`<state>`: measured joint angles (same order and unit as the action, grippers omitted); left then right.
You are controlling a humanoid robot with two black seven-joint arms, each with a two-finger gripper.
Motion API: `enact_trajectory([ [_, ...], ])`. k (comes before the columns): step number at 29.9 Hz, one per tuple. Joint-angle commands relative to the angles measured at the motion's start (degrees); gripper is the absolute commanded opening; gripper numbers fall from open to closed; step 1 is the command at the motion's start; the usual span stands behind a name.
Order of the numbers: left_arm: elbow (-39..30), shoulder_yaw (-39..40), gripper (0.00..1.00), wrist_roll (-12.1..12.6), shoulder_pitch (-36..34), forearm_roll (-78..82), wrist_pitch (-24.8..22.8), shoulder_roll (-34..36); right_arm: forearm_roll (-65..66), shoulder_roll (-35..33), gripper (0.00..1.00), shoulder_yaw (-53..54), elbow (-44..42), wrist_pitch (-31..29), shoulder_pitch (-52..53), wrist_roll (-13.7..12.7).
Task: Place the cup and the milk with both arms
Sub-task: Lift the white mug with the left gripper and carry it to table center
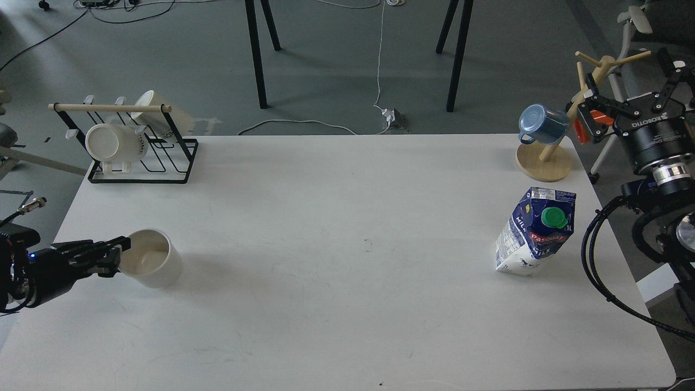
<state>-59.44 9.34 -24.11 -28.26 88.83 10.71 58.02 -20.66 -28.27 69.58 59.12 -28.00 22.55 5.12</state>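
Step in hand: left hand clamped on round white ceramic cup, left of blue-and-white milk carton w/ green cap. Right hand spread, beyond carton; next needs reach to carton.

Left end effector reaches in low, fingers closed; right end effector is raised, fingers spread.

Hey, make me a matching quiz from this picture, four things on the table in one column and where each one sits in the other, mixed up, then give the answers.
Things:
1. white cup
2. milk carton
3. blue mug
4. black wire rack

Places:
A. far left corner of the table
B. hanging on the wooden mug tree
C. near left, at the left gripper
D. standing on the right side

Pairs: 1-C, 2-D, 3-B, 4-A
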Motion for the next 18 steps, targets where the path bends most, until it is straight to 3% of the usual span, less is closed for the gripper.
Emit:
enact_trajectory([
  [1, -3.56, 2.08, 0.0, -0.06, -3.45, -0.23, -3.05, 0.07, -0.08, 0.06, 0.99, -0.05, 0.21, 0.0, 0.04, 0.06],
  [6, -4.54, 2.0, 0.0, 0.73, -14.96, -0.06, -14.03, -1.59, -0.08, -1.08, 0.99, 1.17, 0.38, 0.0, -0.05, -0.02],
  [8, -4.54, 1.65, 0.0, 1.86, -18.65, 0.12, -16.41, -4.13, -0.08, -2.48, 0.99, 1.26, 0.56, 0.0, -0.05, -0.02],
  [13, -4.37, 1.38, 0.0, 7.31, -26.13, 2.83, -22.74, -13.97, -0.08, -3.28, 0.99, 2.58, 0.82, 0.0, -0.14, -0.02],
  [18, -3.75, 1.38, 0.0, 8.11, -26.67, 12.93, -24.25, -24.16, -0.08, -5.12, 0.98, 3.64, 0.82, 0.0, 0.21, -0.2],
])
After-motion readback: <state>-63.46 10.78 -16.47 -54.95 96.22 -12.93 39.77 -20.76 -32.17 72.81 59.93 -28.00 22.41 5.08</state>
